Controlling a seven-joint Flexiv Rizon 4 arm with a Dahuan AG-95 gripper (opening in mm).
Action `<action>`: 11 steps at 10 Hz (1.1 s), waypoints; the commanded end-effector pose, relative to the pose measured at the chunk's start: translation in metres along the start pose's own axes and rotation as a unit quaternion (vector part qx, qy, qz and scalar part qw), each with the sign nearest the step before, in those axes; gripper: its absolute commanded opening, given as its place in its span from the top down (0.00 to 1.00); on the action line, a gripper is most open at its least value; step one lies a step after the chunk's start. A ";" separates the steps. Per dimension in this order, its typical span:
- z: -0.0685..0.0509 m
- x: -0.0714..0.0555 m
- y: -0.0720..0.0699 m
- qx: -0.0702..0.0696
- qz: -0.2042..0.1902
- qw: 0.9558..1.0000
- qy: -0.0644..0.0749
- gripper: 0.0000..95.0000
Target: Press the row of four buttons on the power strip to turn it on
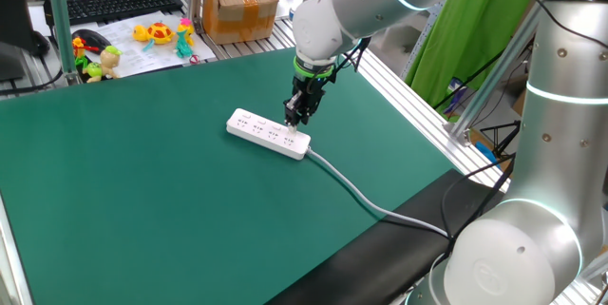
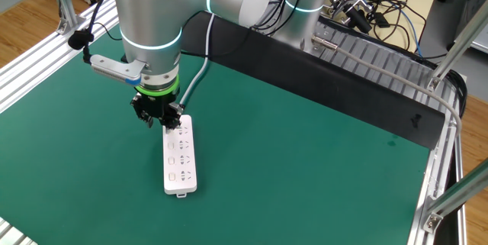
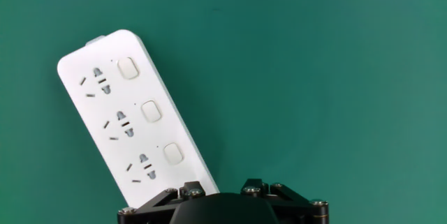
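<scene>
Power strip (image 3: 115, 123): long flat white bar, square buttons (image 3: 151, 112) beside dark sockets.

I see a green mat (image 1: 142, 200) covering the table, framed by aluminium rails (image 2: 30, 62). Behind it, a black keyboard (image 1: 119, 6), a cardboard box (image 1: 242, 6) and small bright toys (image 1: 157, 34) sit on papers. A green cloth (image 1: 475, 29) hangs beside it; wooden floor (image 2: 23, 1) shows beyond.

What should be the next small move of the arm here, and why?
Probably press straight down on the button beneath, then step along the row. The gripper sits over the cable end of the power strip, and three buttons lie uncovered beyond it.
</scene>
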State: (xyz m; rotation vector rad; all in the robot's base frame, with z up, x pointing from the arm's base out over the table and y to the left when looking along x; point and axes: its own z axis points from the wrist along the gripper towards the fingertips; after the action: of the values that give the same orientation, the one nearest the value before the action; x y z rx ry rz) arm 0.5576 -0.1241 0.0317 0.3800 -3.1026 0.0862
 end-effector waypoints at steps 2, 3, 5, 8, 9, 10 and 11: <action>0.001 0.001 0.000 -0.001 0.000 1.000 0.000 0.60; 0.001 0.001 0.000 -0.001 0.000 1.000 0.001 0.60; 0.001 0.002 0.002 -0.002 0.000 1.000 0.002 0.60; 0.000 0.005 0.003 -0.002 0.000 1.000 0.002 0.60; 0.000 0.006 0.003 -0.002 0.000 1.000 0.003 0.60; 0.000 0.008 0.003 -0.002 0.000 1.000 0.003 0.60; 0.002 0.010 0.004 -0.001 0.000 1.000 0.002 0.60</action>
State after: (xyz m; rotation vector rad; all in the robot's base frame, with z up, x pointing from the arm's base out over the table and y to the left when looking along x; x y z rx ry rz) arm 0.5473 -0.1226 0.0299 0.3824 -3.0988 0.0813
